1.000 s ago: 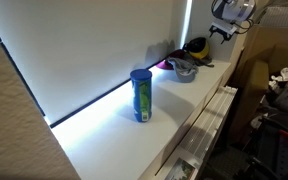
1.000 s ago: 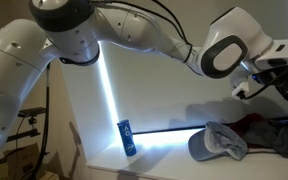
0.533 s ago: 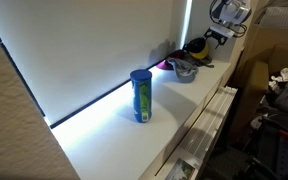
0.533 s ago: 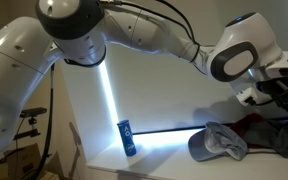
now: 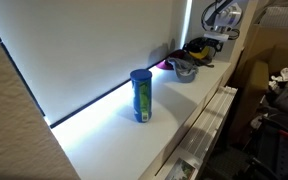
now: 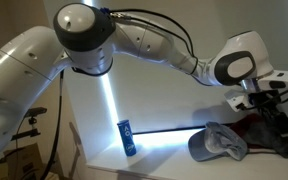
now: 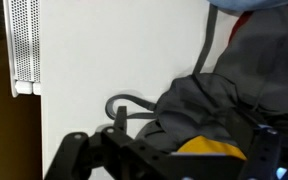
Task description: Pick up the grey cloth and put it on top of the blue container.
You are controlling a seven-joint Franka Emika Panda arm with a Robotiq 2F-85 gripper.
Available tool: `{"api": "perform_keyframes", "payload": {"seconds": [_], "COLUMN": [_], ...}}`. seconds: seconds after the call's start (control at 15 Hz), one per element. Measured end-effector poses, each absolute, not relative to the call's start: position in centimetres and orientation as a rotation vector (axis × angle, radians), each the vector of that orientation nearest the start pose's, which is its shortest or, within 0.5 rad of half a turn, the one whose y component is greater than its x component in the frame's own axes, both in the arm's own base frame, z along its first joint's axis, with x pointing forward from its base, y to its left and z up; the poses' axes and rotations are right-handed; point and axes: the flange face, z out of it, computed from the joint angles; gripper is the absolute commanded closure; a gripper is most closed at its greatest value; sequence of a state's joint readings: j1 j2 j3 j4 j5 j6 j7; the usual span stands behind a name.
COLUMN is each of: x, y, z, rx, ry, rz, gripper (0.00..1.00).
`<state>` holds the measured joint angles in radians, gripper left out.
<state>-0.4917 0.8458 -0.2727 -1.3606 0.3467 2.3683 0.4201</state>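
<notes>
Nothing is done yet. The gripper hangs over the grey cloth, jaws spread wide and empty. The cloth lies heaped on the white ledge, well apart from the blue container, whose lid is bare. Grasping, carrying and draping remain.

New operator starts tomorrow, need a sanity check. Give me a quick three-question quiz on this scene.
1. True or false: the cloth already lies on top of the container.
2. The gripper is: A open, B shut on the cloth, C shut on the container.
3. How does the container stand: upright or tipped over?
Key: 1 false; 2 A; 3 upright.
</notes>
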Motion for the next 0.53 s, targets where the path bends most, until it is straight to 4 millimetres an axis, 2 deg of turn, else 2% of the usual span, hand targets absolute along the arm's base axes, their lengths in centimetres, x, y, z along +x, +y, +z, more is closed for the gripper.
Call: {"api": "perform_keyframes", "payload": {"seconds": [0.13, 0.33, 0.53], "x": [58.8, 59.0, 59.9], "y": [-48.1, -48.3, -48.4], "z": [23.2, 23.2, 23.9], "rx": [-2.475, -2.472, -2.287], "ry": [1.884, 1.890, 1.980], "rz": [-0.299, -0.321, -0.474], "gripper": [0.00, 0.00, 0.00]}}
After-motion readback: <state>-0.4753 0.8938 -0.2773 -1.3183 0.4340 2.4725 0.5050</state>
